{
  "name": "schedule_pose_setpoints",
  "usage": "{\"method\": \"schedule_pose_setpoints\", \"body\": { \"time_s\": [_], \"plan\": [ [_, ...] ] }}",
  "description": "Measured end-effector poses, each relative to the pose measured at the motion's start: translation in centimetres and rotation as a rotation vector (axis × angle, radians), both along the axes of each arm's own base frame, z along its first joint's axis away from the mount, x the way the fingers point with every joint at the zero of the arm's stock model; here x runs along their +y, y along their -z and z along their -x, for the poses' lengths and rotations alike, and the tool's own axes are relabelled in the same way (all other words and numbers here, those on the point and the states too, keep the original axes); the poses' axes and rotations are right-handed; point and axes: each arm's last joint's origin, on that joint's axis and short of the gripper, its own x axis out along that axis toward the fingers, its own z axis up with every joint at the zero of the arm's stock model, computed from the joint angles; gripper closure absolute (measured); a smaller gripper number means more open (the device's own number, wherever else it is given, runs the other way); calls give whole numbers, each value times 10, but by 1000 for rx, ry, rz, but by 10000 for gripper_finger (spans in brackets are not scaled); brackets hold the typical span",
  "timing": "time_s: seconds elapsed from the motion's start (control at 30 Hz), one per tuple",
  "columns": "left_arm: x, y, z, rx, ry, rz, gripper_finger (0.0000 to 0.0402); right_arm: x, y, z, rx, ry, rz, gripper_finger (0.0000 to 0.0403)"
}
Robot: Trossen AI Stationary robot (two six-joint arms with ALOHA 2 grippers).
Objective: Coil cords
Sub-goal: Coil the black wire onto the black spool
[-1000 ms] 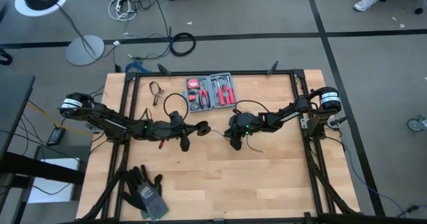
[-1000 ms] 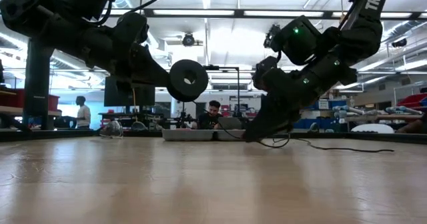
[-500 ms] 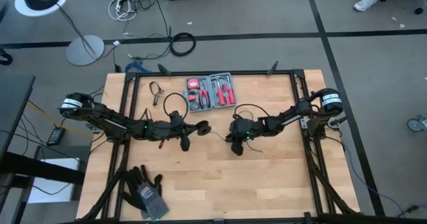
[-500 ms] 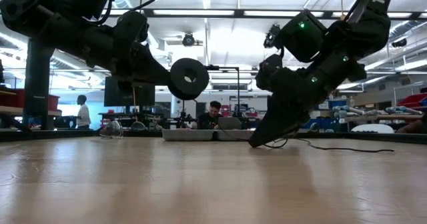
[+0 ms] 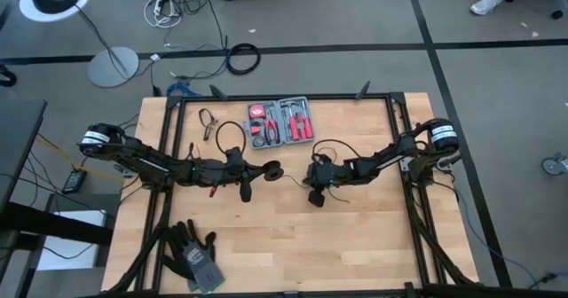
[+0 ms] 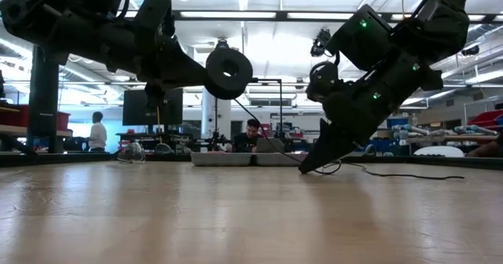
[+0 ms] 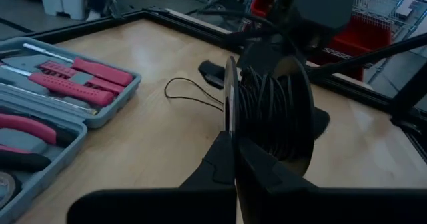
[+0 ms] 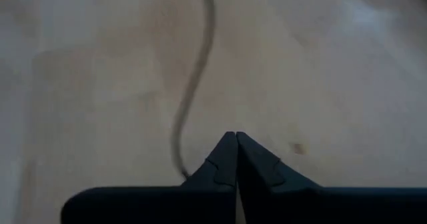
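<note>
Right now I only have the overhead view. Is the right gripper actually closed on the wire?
Observer: Its wrist camera shows the right gripper shut. The wire runs up to its fingertips, but I cannot tell whether it is pinched.
Operator: Is it touching the table?
Observer: From table height, its tip looks to be down on the table.
Operator: And the spool?
Observer: The left gripper is shut on the rim of the spool, which hangs clear above the wood with wire wound on it.

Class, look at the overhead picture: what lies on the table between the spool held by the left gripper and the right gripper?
In the high view, only the thin black wire crosses bare wood between the spool and the right gripper.
</note>
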Motion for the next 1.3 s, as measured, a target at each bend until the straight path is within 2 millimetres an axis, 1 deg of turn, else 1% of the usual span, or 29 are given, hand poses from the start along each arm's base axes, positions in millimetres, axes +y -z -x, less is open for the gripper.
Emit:
{"method": "schedule_pose_setpoints", "body": {
  "time_s": [0.1,0.2,0.33,0.4,0.5,0.6,0.7,0.83,0.93,1.03,1.17,1.3],
  "plan": [
    [0,0,0,4,1,0,401,-7,-7,5,12,52,43,399],
    [0,1,0,11,3,-1,401,-12,-20,11,28,116,87,401],
    [0,1,0,15,3,-1,401,-14,-39,22,21,178,50,400],
    [0,2,0,16,2,-1,402,-10,-49,26,5,174,44,401],
    [0,2,0,16,2,-1,401,4,-61,30,-40,134,69,401],
    [0,2,0,16,2,-1,401,19,-66,32,-72,111,128,401],
    [0,2,0,17,2,-1,401,31,-61,30,-91,102,135,401],
    [0,1,0,14,2,-1,402,41,-47,19,-134,90,105,398],
    [0,1,0,11,2,-1,402,43,-33,11,-134,68,129,390],
    [0,1,0,9,2,-1,402,44,-21,6,-141,87,109,378],
    [0,1,0,8,2,-1,402,45,-13,2,-163,103,85,356],
    [0,1,0,9,2,-2,402,46,-10,0,-170,95,74,331]
  ]
}}
